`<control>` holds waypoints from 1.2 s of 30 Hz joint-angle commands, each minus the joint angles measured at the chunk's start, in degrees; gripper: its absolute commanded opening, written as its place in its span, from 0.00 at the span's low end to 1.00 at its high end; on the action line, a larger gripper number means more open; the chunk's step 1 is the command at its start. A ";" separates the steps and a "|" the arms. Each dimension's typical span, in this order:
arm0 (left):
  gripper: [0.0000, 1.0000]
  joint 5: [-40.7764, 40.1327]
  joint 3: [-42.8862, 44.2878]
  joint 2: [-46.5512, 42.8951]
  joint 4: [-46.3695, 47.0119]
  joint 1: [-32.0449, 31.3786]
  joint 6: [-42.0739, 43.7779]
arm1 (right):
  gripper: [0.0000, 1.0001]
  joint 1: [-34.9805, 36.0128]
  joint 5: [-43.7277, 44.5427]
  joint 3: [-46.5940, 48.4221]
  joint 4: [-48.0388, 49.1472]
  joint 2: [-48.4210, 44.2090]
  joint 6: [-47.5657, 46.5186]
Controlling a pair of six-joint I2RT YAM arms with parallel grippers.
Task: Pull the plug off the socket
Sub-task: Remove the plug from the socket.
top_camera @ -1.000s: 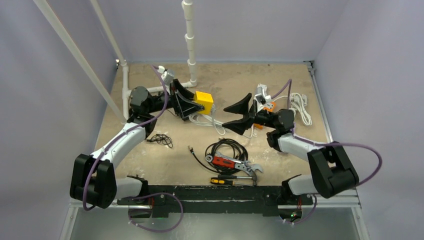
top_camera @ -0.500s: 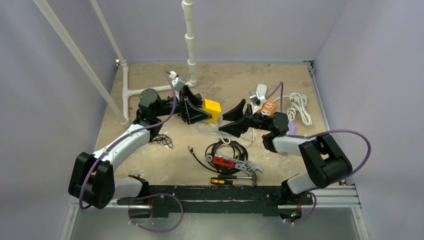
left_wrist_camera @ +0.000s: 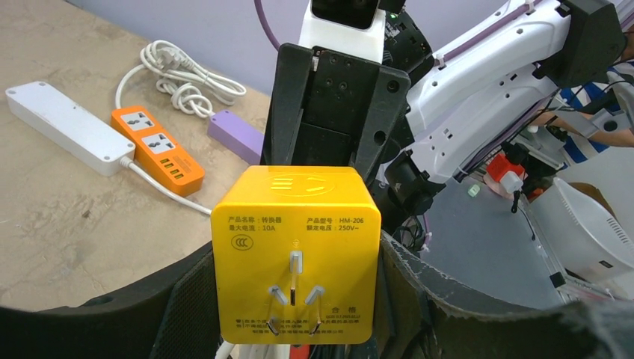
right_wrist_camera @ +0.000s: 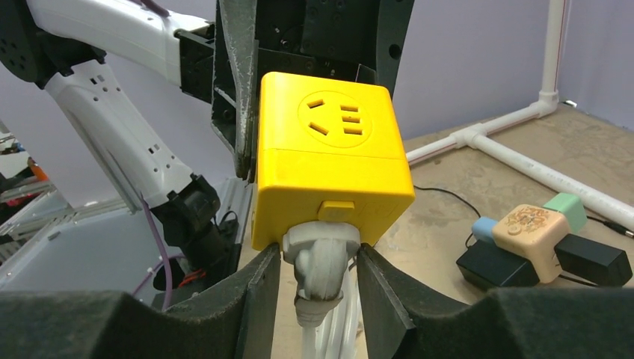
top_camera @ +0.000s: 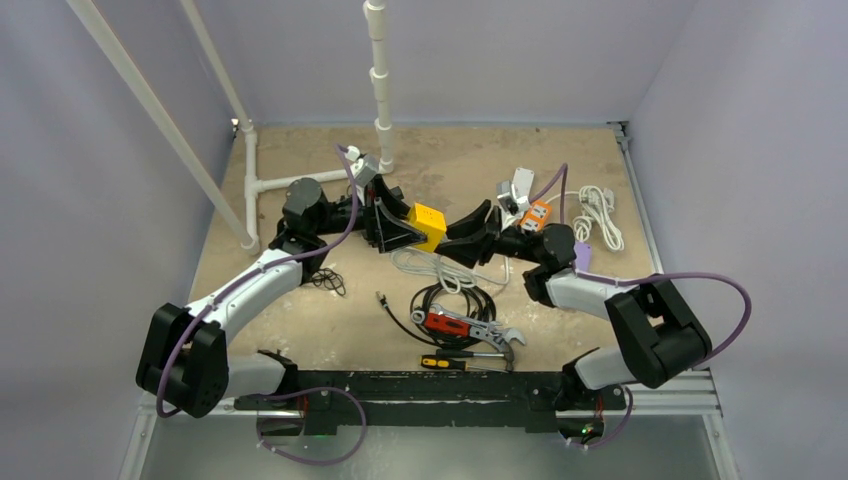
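A yellow cube socket [top_camera: 430, 222] hangs above the table's middle, with my left gripper [top_camera: 400, 225] shut on its sides. In the left wrist view its pronged face [left_wrist_camera: 295, 254] fills the space between the left gripper [left_wrist_camera: 295, 299] pads. A white plug [right_wrist_camera: 321, 250] sits in the cube's [right_wrist_camera: 329, 157] right face, and its white cable [top_camera: 430, 268] trails down to the table. My right gripper [right_wrist_camera: 318, 284] faces the cube from the right, its two pads pressed against either side of the plug's base. In the top view the right gripper [top_camera: 462, 240] meets the cube.
A black cable coil [top_camera: 455, 295], red-handled wrench [top_camera: 465, 325] and screwdriver [top_camera: 445, 362] lie near the front. An orange power strip [top_camera: 538, 213], white strip [top_camera: 520, 185] and coiled white cord [top_camera: 600, 210] sit back right. A PVC pipe frame [top_camera: 300, 180] stands back left. Small adapters [right_wrist_camera: 534, 228] lie nearby.
My left arm carried the yellow cube rightward toward the table's middle. My right gripper, wide open before, moved in to the cube and shut around the plug.
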 commanded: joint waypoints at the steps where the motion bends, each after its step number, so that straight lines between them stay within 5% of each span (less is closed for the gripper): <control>1: 0.00 -0.79 0.96 -1.90 3.88 -0.23 1.15 | 0.43 1.38 0.70 2.53 -1.79 -0.43 -3.48; 6: 0.00 -0.33 1.29 -2.18 3.19 -0.23 1.48 | 0.31 2.00 0.69 3.52 -5.95 -0.90 -6.68; 11: 0.00 -1.37 2.63 -2.82 -2.65 -0.17 5.62 | 0.00 2.48 2.28 3.93 -9.51 -2.37 -9.52; 19: 0.00 -11.24 5.43 -4.29 -18.99 -0.23 17.36 | 0.00 2.88 4.93 3.44 -11.86 -5.27 -11.05; 36: 0.00 2.23 11.89 -3.33 -33.06 -0.05 26.46 | 0.00 7.53 -2.20 4.59 -24.40 -14.85 -27.22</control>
